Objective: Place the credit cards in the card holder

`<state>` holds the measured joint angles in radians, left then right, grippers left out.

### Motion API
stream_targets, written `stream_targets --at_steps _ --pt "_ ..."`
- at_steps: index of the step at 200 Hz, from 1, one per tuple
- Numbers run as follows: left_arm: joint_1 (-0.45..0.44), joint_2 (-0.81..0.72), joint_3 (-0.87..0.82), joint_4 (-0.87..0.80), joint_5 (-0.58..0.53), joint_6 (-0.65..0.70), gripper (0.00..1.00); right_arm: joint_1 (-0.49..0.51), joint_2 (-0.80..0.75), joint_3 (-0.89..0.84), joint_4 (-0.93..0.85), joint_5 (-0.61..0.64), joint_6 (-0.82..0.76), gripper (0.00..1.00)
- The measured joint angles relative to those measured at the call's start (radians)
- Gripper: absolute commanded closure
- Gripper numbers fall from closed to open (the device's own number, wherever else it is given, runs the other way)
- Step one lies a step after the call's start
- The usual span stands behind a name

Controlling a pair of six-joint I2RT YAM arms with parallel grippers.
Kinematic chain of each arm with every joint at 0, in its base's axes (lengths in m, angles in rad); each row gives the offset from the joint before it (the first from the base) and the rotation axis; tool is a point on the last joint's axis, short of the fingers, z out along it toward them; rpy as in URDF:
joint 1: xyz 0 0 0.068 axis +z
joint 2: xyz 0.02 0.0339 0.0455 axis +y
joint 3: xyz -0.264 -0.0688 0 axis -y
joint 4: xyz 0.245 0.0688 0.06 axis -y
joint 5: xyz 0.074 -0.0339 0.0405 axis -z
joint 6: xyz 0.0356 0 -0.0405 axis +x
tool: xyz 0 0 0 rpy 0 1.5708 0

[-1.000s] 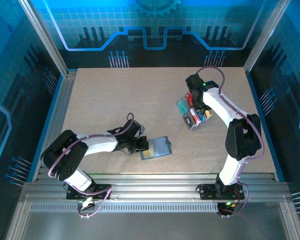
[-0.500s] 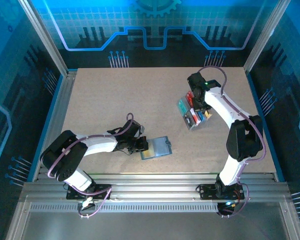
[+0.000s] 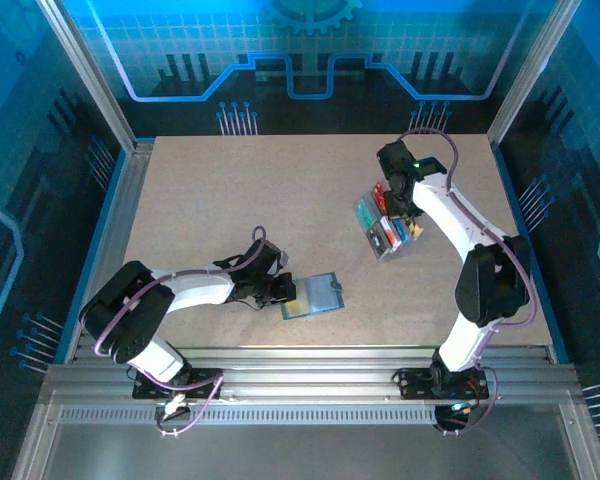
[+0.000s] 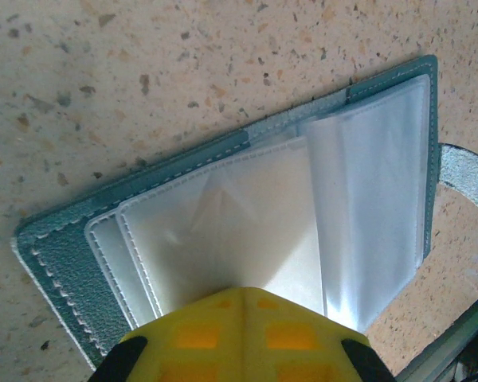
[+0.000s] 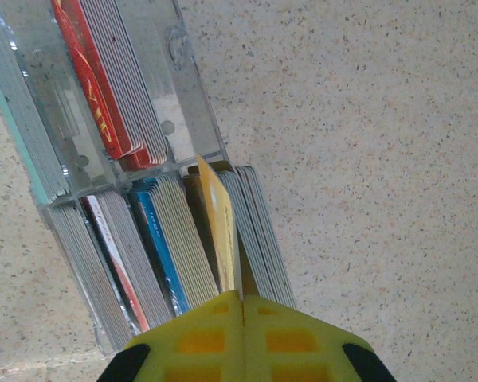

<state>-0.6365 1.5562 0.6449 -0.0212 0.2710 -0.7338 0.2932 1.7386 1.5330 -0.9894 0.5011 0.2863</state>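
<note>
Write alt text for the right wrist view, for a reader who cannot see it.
The right gripper pinches a yellow card edge-on among stacked cards in a clear compartment tray. Red cards stand in another compartment; the tray sits on a speckled table.

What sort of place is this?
Probably a robotics lab test cell: left arm and right arm bolted at a speckled table, an aluminium frame with blue panels around it, a clear card tray and card holder laid out.
</note>
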Motion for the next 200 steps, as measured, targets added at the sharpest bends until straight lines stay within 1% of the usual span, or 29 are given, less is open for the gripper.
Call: stream_targets --at_steps 51,82,114,129,148,178,200 --pt "0.006 -0.021 0.000 -0.041 0.000 0.004 1.00 0.016 -0.041 0.003 -0.004 0.005 0.000 1.00" --pt "0.011 -0.056 0.000 -0.088 0.000 0.011 0.99 0.072 -0.073 0.025 -0.005 0.023 0.000 1.00" --pt "0.013 -0.122 0.001 -0.121 0.011 0.028 0.99 0.136 -0.129 0.024 0.004 0.002 0.001 1.00" --pt "0.013 -0.152 0.009 -0.147 0.013 0.033 0.98 0.165 -0.169 0.000 0.035 -0.040 0.005 1.00" --pt "0.013 -0.182 0.032 -0.179 0.014 0.038 0.98 0.200 -0.235 -0.071 0.091 -0.121 0.018 1.00" --pt "0.013 -0.192 0.079 -0.212 0.009 0.060 0.98 0.224 -0.335 -0.255 0.237 -0.311 0.058 1.00" --pt "0.013 -0.153 0.109 -0.219 0.007 0.066 0.99 0.229 -0.380 -0.389 0.348 -0.439 0.093 1.00"
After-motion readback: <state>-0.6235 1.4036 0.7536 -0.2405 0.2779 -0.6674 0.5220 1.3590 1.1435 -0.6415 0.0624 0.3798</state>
